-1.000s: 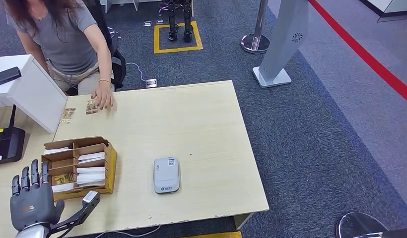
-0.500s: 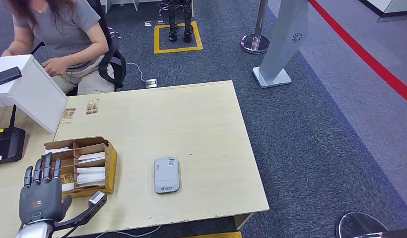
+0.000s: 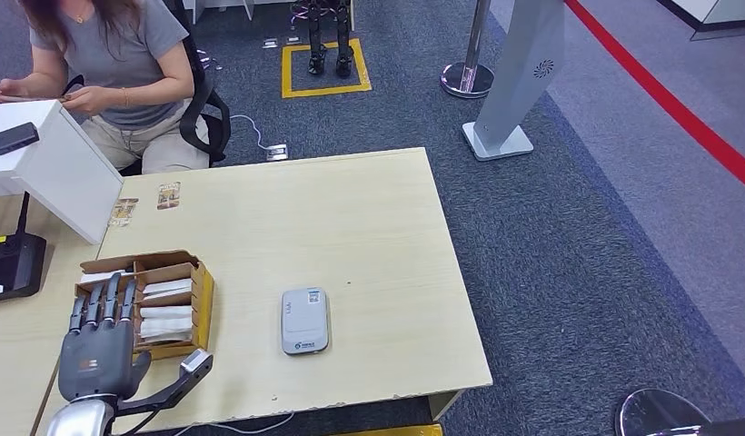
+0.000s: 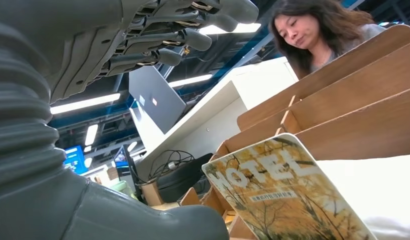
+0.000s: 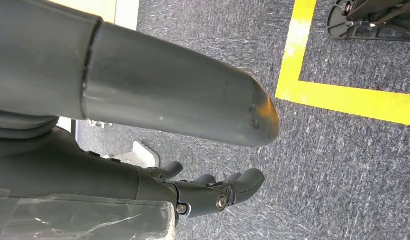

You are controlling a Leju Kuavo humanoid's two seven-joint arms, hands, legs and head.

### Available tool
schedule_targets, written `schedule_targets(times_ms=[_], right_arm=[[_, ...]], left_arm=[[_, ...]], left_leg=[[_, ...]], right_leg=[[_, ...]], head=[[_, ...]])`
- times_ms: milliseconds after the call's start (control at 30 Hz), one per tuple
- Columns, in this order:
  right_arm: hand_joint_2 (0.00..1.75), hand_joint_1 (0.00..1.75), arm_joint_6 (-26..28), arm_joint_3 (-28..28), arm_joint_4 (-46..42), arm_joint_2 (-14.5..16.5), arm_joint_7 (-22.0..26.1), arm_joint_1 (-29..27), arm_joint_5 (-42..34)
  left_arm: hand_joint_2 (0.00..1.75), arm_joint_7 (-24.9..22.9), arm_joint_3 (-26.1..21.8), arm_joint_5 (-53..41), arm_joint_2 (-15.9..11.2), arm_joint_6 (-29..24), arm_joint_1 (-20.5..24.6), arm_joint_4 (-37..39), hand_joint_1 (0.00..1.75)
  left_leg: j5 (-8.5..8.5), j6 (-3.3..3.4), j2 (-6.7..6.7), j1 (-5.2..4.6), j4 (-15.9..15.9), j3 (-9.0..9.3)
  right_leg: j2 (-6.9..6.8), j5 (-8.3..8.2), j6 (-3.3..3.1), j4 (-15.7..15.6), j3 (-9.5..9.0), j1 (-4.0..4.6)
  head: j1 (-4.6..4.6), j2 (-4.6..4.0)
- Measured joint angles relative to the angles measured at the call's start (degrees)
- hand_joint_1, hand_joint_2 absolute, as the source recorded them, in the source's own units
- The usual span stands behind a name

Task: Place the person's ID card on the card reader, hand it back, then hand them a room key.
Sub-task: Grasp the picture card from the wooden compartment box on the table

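My left hand (image 3: 101,341) hovers open at the near left of the table, its fingers (image 3: 104,300) spread over the near end of a wooden box (image 3: 202,295) of room key cards. In the left wrist view a "HOTEL" key card (image 4: 283,200) stands in the box (image 4: 353,65) just beyond my thumb (image 4: 143,225), untouched. The grey card reader (image 3: 304,320) lies to the box's right. Two small cards (image 3: 168,194) (image 3: 124,212) lie at the table's far left. The seated person (image 3: 114,64) holds both hands up by a white box. My right hand (image 5: 93,165) hangs over the carpet, holding nothing.
A white box (image 3: 51,163) with a black device on top stands at the far left beside a black stand base (image 3: 14,263). Behind the table (image 3: 369,227) are the person's chair (image 3: 210,109), a grey kiosk base (image 3: 501,136) and a stanchion (image 3: 469,77).
My left hand has moved forward and to the right until its fingers reach over the box. The person took a hand off the cards on the table and drew it back to the chest.
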State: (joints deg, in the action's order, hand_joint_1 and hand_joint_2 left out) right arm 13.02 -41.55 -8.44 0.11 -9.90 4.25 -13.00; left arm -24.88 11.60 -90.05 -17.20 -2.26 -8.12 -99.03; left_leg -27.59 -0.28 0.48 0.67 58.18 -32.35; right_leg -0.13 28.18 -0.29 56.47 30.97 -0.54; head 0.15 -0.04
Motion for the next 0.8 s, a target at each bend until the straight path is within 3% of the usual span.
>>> schedule_targets(times_ms=[800], right_arm=[[1.75,0.00,0.8,0.0,0.0,0.0,0.0,0.0,-0.7]], left_arm=[[1.75,1.4,2.6,3.2,0.1,2.4,0.4,0.9,0.00]], left_leg=[[0.00,0.00,0.00,0.00,0.0,0.00]], right_leg=[[0.00,0.00,0.00,0.0,0.00,0.00]], head=[[0.00,0.00]])
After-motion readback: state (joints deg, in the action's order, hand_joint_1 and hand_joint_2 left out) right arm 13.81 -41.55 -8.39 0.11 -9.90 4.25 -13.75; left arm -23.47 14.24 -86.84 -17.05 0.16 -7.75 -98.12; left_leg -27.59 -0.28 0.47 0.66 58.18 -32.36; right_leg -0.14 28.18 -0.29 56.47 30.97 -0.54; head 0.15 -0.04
